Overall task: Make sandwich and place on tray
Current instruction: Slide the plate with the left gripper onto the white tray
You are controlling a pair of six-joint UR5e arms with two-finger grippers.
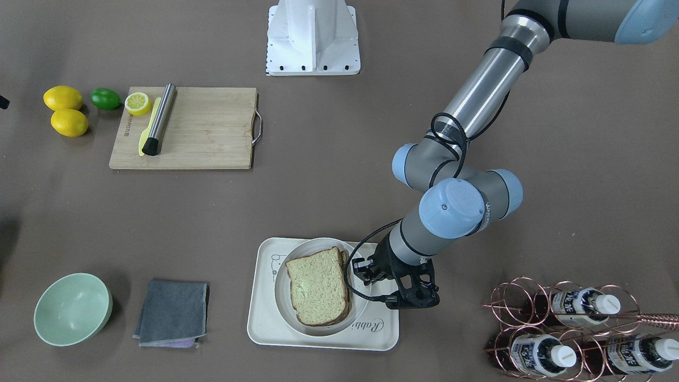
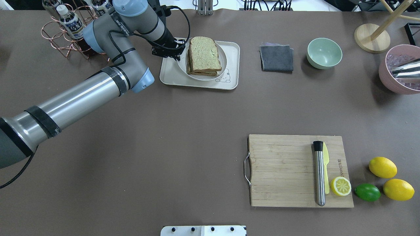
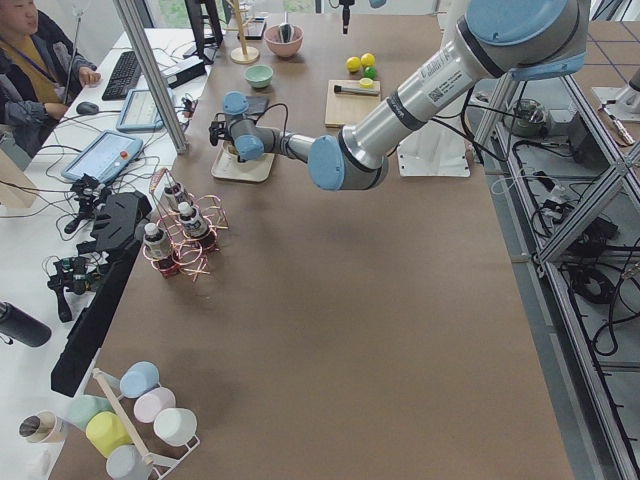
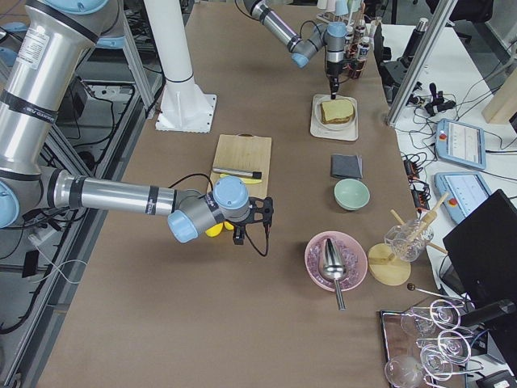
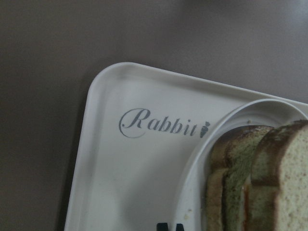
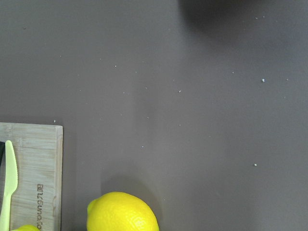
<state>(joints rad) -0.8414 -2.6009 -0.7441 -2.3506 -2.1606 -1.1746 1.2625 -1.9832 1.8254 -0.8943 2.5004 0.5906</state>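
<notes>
Checking placement | sandwich (image 1: 318, 286) on plate (image 1: 282, 297) on tray (image 1: 265, 318), lower centre | left gripper (image 1: 363, 270) at plate rim, we cannot tell its grip | we should lift straight up, no nudging

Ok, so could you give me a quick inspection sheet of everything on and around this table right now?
Surface: brown table, no spills seen.
Job's things: sandwich lies on a round white plate, which sits on the tray.
Clutter: cutting board carrying a steel rod, knife and half lemon; two lemons, lime, green bowl, grey cloth, bottle rack.
Grippers: left gripper at the plate's rim beside the sandwich; right gripper over the table near the lemons; the left is nearly shut, open or shut cannot be told for the right.
Cables: black cable looped along the left arm.
Surroundings: seated person at a side desk.
</notes>
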